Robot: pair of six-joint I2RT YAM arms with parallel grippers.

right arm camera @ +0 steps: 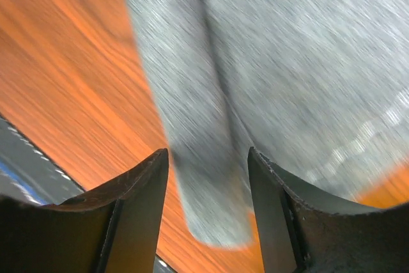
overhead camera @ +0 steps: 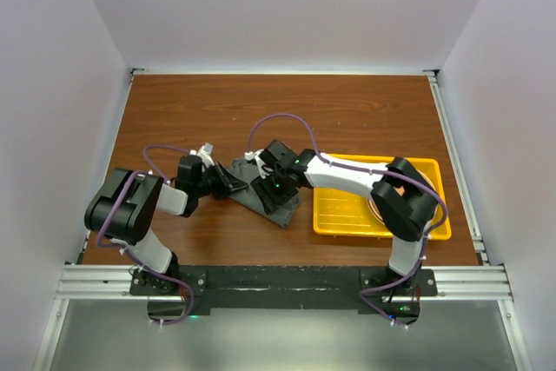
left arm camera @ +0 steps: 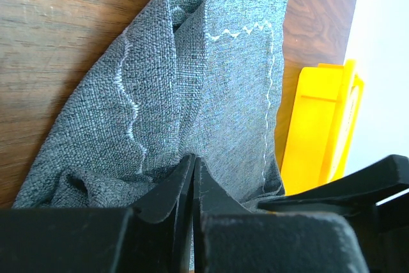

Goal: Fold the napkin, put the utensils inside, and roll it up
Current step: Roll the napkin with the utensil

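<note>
The brown wooden desk (overhead camera: 200,110) fills the middle of the top view. A yellow tray (overhead camera: 347,215) sits toward 3 o'clock on it, partly under the right arm. The napkin (overhead camera: 276,211) lies bunched and folded over itself at the desk's centre, just beside the tray's 9 o'clock edge, with its pale stitching showing on the upper layers. The left gripper (left arm camera: 190,161) meets the napkin from 9 o'clock, its jaws pressed together and pinching the crumpled near edge of the cloth. The right gripper (right arm camera: 208,151) hangs over the napkin's 3 o'clock side with its jaws spread, a blurred fold of cloth below and between them.
</note>
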